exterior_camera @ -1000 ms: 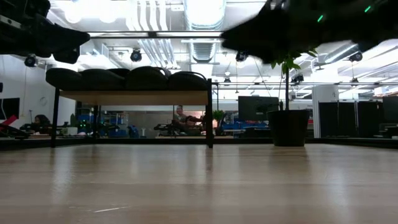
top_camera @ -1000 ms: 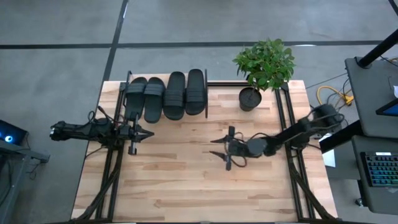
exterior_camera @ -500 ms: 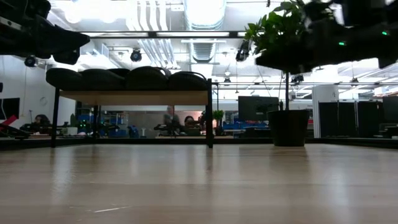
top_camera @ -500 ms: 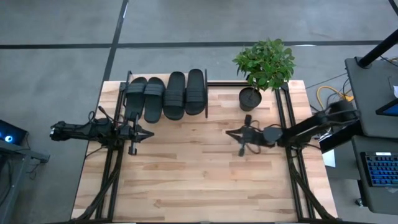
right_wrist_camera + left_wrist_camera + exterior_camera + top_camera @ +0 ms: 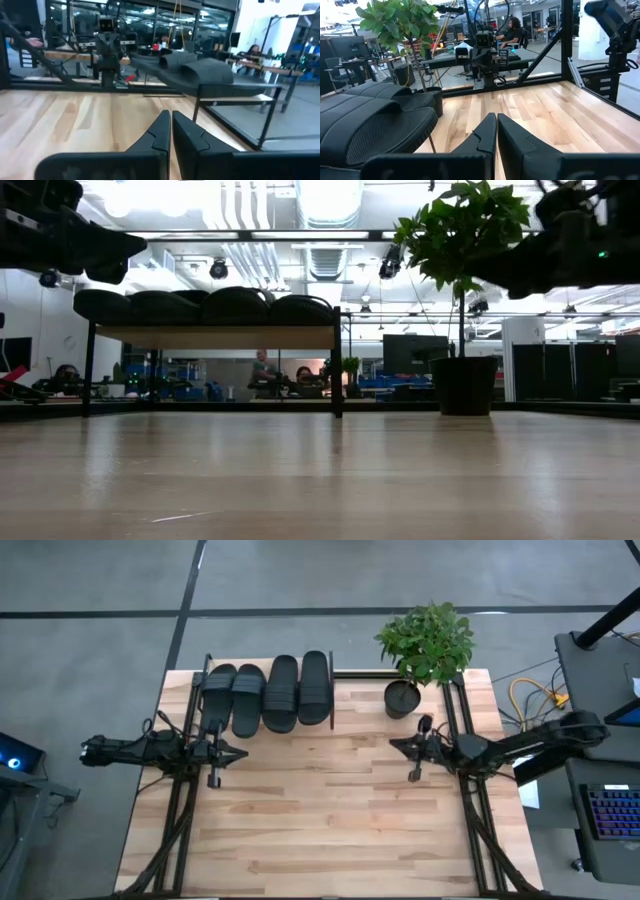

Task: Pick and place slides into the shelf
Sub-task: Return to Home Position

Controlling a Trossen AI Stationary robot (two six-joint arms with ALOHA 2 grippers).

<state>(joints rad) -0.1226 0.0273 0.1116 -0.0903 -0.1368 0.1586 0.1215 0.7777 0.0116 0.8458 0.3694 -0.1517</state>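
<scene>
Jaws on both arms are pressed together with nothing between them, as each wrist view shows. The left gripper (image 5: pixel 235 753) hangs at the table's (image 5: pixel 320 830) 9 o'clock edge and the right gripper (image 5: pixel 405 746) at 3 o'clock, their tips facing each other across bare wood. The left arm is still, while the right is still drawing back to the right. All four slides (image 5: pixel 282 692) already sit side by side on the shelf (image 5: pixel 215 337) at 11 o'clock, and none is on the tabletop, so I judge the placing finished and the right arm drawing aside simply to be out of the way. The plant (image 5: pixel 425 640) stands at 1 o'clock, just beside the shelf's end post and near the right gripper. From above, the two slides toward 9 o'clock look shorter and slightly angled, crowding one another, while the other two lie straight. Whether the angled pair rests flat or leans cannot be told. The low view gives only four dark humps above the board and cuts both arms off at its upper corners. People in the room behind are too small to make out.
</scene>
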